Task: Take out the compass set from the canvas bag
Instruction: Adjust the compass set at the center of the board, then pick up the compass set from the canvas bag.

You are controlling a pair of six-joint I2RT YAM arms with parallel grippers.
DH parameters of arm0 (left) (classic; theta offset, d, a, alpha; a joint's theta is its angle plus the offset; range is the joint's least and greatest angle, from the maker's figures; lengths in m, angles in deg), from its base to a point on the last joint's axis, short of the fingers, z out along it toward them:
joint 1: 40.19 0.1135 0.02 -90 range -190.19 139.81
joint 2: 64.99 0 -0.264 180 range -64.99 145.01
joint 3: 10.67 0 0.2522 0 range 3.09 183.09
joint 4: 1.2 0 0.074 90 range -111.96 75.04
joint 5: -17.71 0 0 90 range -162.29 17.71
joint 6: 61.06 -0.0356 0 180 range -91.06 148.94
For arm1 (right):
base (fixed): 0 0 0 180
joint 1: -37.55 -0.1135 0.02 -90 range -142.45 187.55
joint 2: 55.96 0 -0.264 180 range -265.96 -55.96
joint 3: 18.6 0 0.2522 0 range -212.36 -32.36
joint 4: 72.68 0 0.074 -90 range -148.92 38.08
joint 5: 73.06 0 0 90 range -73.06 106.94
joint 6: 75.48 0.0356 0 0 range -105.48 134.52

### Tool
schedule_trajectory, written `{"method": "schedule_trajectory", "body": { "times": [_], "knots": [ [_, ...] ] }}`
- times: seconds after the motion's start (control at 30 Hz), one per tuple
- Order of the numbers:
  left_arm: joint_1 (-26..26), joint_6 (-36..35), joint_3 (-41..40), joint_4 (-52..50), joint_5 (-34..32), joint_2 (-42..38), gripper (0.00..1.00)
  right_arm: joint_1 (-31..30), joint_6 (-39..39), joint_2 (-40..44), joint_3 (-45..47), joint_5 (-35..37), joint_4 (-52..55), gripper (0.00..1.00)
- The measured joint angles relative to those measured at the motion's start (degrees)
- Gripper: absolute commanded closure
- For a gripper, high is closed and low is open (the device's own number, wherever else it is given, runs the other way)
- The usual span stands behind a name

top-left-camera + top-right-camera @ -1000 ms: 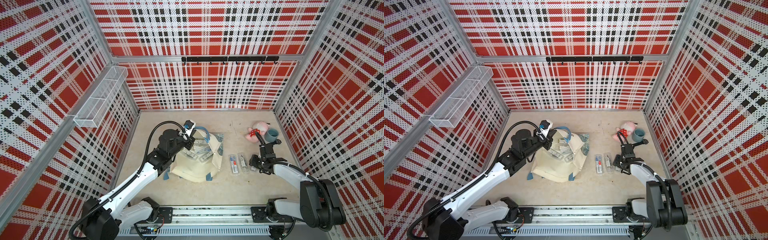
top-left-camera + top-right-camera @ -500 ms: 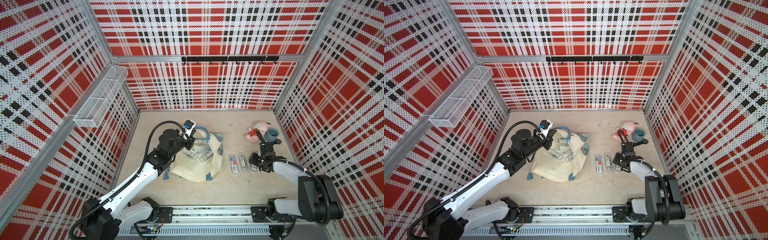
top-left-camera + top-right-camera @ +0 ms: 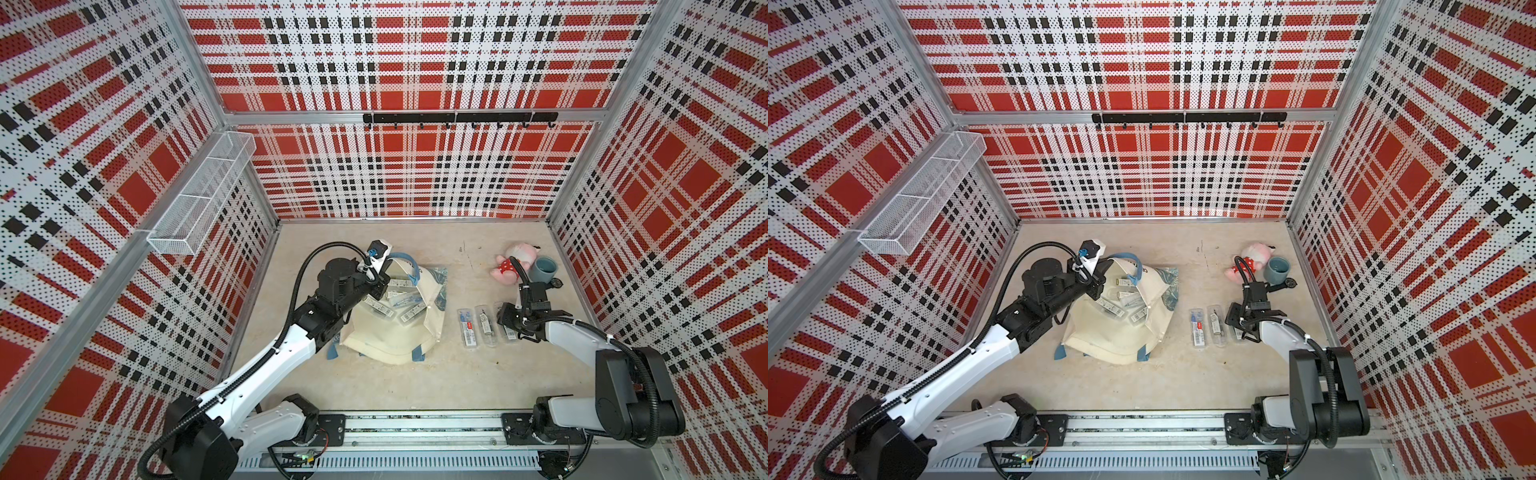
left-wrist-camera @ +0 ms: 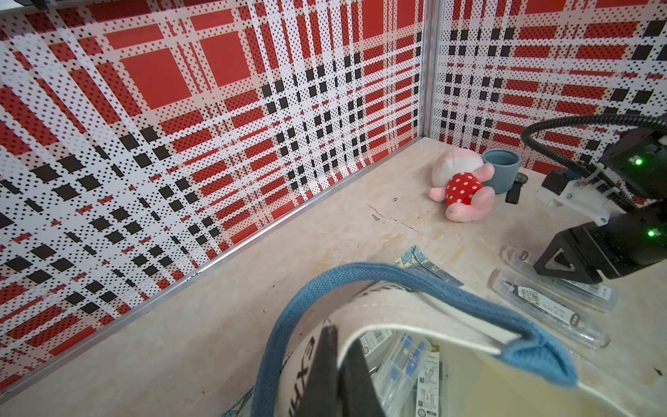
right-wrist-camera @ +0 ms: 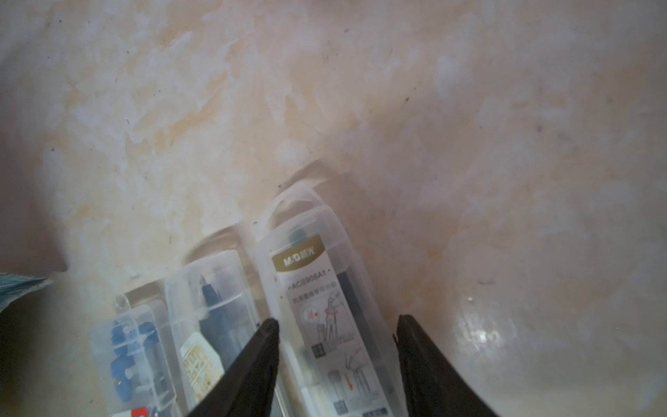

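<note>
Three compass set cases [image 3: 485,326] lie beside the canvas bag [image 3: 395,340], more inside: probably light, rigid, slick, best pinched across narrow sides, where the right gripper [image 5: 335,321], jaws parted, straddles one; the left gripper [image 4: 339,339] pinches the bag's rim.

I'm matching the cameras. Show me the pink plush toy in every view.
Both top views: pink plush toy near the table's back corner, right arm's side.
Left wrist: on the table beyond the canvas bag.
Right wrist: not in it.
Shared landmark: the blue-grey cup beside the toy, in those three views.
</note>
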Motion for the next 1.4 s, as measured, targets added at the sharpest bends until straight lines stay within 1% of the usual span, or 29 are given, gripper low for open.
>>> {"method": "schedule_trajectory", "body": {
  "times": [0.07, 0.17, 0.23, 0.37, 0.47, 0.53, 0.6, 0.63, 0.67, 0.73, 0.8, 0.9, 1.0, 1.2, 1.4],
  "knots": [
    [0.0, 0.0, 0.0, 0.0, -0.1, 0.0, 1.00, 0.0, -0.7, 1.7, -0.5, -0.4, 1.6, 0.45],
    [-0.2, 0.0, 0.0, 0.0, -0.3, 0.0, 1.00, -1.6, -3.1, 7.5, -2.7, -1.5, 5.0, 0.46],
    [-0.6, -0.1, 0.0, -0.1, -0.7, 0.0, 1.00, -5.4, -5.5, 12.2, -5.1, -1.0, 6.4, 0.46],
    [-2.1, -0.1, 0.0, -0.3, -1.9, 0.0, 1.00, -21.1, -12.1, 21.2, -9.7, 0.7, 5.9, 0.46],
    [-3.4, -0.2, 0.0, -0.4, -2.9, 0.0, 1.00, -36.5, -16.9, 24.6, -12.5, 2.9, 4.4, 0.46],
    [-3.9, -0.2, 0.0, -0.5, -3.3, 0.0, 1.00, -47.0, -19.8, 23.4, -14.5, 5.6, 1.9, 0.48],
    [-4.0, -0.2, 0.1, -0.6, -3.8, 0.0, 1.00, -56.0, -22.9, 19.2, -16.3, 8.1, -2.2, 0.51],
    [-4.0, -0.2, 0.1, -0.7, -4.0, 0.0, 1.00, -58.9, -24.4, 16.1, -17.1, 8.9, -4.2, 0.52],
    [-4.1, -0.2, 0.2, -0.8, -4.1, 0.0, 1.00, -60.6, -25.7, 13.0, -18.0, 9.5, -6.2, 0.53],
    [-4.2, -0.2, 0.2, -0.9, -4.3, 0.0, 1.00, -61.9, -28.3, 5.1, -19.3, 10.8, -9.8, 0.55],
    [-4.4, -0.2, 0.2, -1.1, -4.3, -0.1, 1.00, -62.0, -31.1, -1.6, -18.9, 12.6, -12.6, 0.57],
    [-4.9, -0.2, 0.3, -1.6, -4.4, -0.4, 1.00, -61.4, -34.6, -8.5, -17.1, 14.7, -16.3, 0.60],
    [-5.0, -0.2, 0.4, -2.1, -4.8, -0.4, 1.00, -59.5, -35.6, -14.1, -17.0, 15.7, -21.1, 0.61],
    [-5.0, -0.2, 0.5, -2.1, -5.0, -0.7, 1.00, -57.0, -34.6, -22.3, -17.0, 17.3, -31.3, 0.60],
    [-5.0, -0.2, 0.5, -2.1, -4.9, -1.3, 1.00, -55.8, -34.2, -24.7, -16.6, 17.0, -38.0, 0.58]
  ]
}}
